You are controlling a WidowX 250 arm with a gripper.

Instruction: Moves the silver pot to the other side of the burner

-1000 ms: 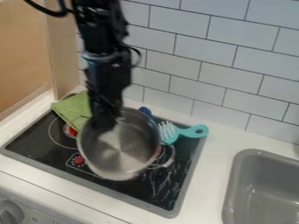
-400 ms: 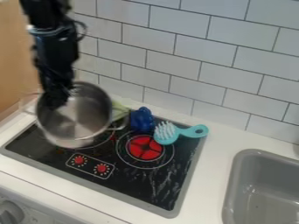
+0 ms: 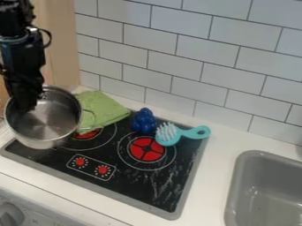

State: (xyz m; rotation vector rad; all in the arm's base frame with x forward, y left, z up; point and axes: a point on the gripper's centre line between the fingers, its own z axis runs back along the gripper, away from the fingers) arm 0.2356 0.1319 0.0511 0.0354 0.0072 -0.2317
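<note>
no words or numbers that we can read, only faint marks beside the grey knob (image 3: 10,214), too blurred for us to make out

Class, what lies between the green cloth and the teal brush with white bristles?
The camera view shows a lumpy blue object between the cloth and the brush.

The black, jointed WidowX robot arm (image 3: 22,57) came down steeply at the upper left of the camera view, partly cut off by its left edge, with a pale bluish band around it and a thin black cable looping out from its right-hand side in the picture. Below, the dark two-finger gripper (image 3: 27,99) hung nearly upright, its tip pointing downward.
</note>
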